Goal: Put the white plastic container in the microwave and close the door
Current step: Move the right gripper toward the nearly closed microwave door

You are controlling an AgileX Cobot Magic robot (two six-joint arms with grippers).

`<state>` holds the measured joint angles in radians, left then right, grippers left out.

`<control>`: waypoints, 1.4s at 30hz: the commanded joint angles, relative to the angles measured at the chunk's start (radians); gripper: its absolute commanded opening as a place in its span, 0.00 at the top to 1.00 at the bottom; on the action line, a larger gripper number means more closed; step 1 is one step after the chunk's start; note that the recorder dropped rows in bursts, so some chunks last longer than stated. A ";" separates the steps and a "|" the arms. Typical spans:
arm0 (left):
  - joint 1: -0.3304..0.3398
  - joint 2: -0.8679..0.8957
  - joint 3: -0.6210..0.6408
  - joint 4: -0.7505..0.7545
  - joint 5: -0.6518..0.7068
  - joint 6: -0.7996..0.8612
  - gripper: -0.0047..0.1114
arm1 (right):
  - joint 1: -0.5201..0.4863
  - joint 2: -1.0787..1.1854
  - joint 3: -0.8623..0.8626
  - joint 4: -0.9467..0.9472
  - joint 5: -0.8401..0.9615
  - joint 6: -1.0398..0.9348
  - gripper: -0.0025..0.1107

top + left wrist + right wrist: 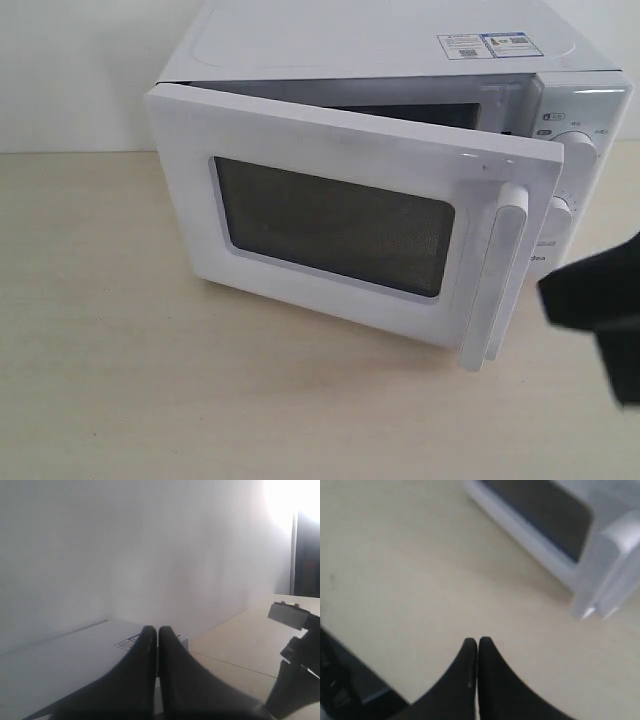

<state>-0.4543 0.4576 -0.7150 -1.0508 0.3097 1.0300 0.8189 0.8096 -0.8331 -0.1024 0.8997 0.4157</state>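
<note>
The microwave stands at the back of the table, its door swung part-way open and angled toward the front. The dark window and the vertical bar handle face outward. The white plastic container is not in any view; the cavity behind the door is mostly hidden. My right gripper hovers to the right of the handle, apart from it, shut and empty. The door's window and handle lie ahead of it. My left gripper is shut and empty above the microwave's top.
Two round dials sit on the microwave's right panel, stickers on its top. The light wooden table stretches in front and to the left. The right arm shows at the edge of the left wrist view. A white wall stands behind.
</note>
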 commanded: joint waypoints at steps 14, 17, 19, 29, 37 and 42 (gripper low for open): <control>-0.008 -0.007 0.006 -0.007 -0.004 -0.006 0.93 | 0.168 0.120 0.305 -1.023 -0.690 1.149 0.98; -0.008 -0.007 0.006 -0.007 -0.004 -0.006 0.93 | 0.168 0.120 0.328 -1.358 -0.597 1.524 0.98; -0.008 -0.007 0.006 -0.007 -0.004 -0.006 0.93 | 0.168 0.120 0.330 -1.389 -0.619 1.589 0.98; -0.008 -0.007 0.006 -0.007 -0.004 -0.006 0.93 | 0.168 0.120 0.275 -1.029 -0.581 1.098 0.98; -0.008 -0.007 0.006 -0.007 -0.004 -0.006 0.93 | 0.168 0.120 0.121 -0.116 -0.431 -0.276 0.98; -0.008 -0.007 0.006 -0.007 -0.004 -0.006 0.93 | 0.119 0.120 0.112 0.102 -0.636 -0.248 0.98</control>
<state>-0.4543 0.4576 -0.7150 -1.0508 0.3097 1.0300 0.9747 0.9305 -0.7141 -0.0956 0.3571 0.1834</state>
